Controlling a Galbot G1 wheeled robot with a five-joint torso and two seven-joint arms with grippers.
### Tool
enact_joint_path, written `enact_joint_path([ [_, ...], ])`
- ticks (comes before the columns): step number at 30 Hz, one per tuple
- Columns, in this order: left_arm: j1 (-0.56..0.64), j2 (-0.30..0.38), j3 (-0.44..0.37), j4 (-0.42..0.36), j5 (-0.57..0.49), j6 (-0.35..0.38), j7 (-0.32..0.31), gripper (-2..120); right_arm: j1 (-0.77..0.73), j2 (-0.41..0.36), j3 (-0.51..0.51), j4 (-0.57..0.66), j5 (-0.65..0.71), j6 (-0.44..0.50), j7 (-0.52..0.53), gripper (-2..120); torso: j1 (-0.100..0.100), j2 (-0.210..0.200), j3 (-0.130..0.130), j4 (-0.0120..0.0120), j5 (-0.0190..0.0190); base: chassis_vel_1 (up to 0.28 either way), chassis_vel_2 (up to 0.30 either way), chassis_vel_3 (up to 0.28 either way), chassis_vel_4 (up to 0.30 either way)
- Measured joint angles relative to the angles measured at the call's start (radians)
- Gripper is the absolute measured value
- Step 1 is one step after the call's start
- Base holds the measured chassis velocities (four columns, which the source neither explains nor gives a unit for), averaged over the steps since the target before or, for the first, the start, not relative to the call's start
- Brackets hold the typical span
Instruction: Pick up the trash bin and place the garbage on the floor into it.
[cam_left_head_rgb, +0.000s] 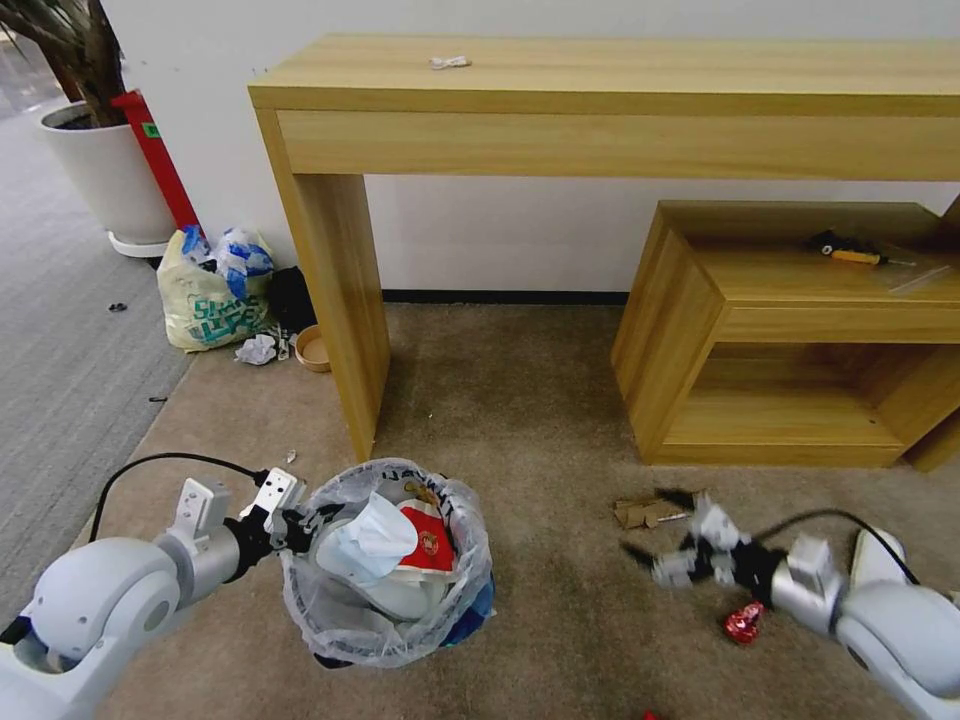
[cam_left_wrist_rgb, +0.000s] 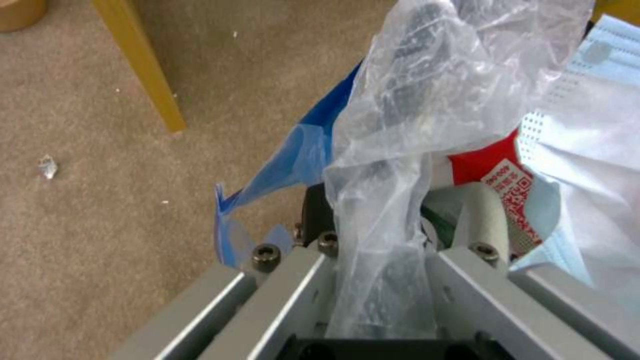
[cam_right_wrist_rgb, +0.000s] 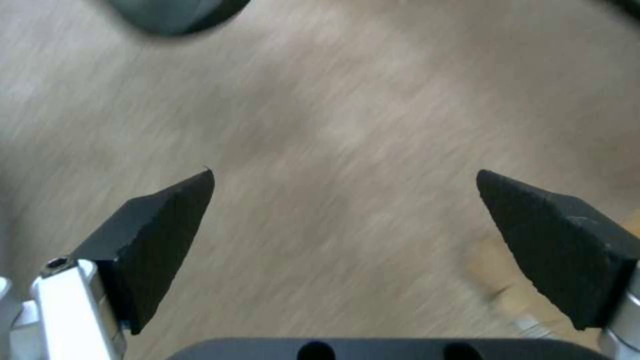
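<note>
The trash bin (cam_left_head_rgb: 385, 560), lined with a crinkly clear bag (cam_left_wrist_rgb: 427, 100), holds a pale blue face mask (cam_left_head_rgb: 370, 540) and a red wrapper (cam_left_head_rgb: 428, 545). My left gripper (cam_left_head_rgb: 297, 524) is shut on the bin's left rim and the bag, which shows bunched between its fingers (cam_left_wrist_rgb: 320, 250). My right gripper (cam_left_head_rgb: 655, 528) hangs open low over the floor (cam_left_head_rgb: 540, 400), just beside a cardboard scrap (cam_left_head_rgb: 645, 513); its black pads (cam_right_wrist_rgb: 167, 225) stand wide apart with only carpet between them. A crumpled red wrapper (cam_left_head_rgb: 743, 622) lies on the carpet beside the right wrist.
A wooden desk leg (cam_left_head_rgb: 340, 300) stands just behind the bin. A low wooden shelf unit (cam_left_head_rgb: 780, 340) is at the right. By the wall sit a bulging yellowish bag (cam_left_head_rgb: 205, 295), a crumpled tissue (cam_left_head_rgb: 256, 350), a brown bowl (cam_left_head_rgb: 313, 348) and a white plant pot (cam_left_head_rgb: 105, 170).
</note>
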Motion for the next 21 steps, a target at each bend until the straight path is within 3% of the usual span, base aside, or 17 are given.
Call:
enact_joint_path([
  [6,0.006,-0.009,-0.001,-0.006,0.002,0.000,-0.008,0,-0.025,-0.002,-0.099,-0.118,-0.068,0.028,-0.031,100,0.000,0.000,0.000,0.0004,0.0003,0.000,0.000,0.000,0.000],
  [21,-0.006,-0.001,0.006,0.010,-0.010,0.000,-0.015,0,-0.033,0.028,-0.140,-0.379,-0.163,0.101,-0.121,100,0.000,0.000,0.000,0.0003,0.0000,0.000,0.000,0.000,0.000],
])
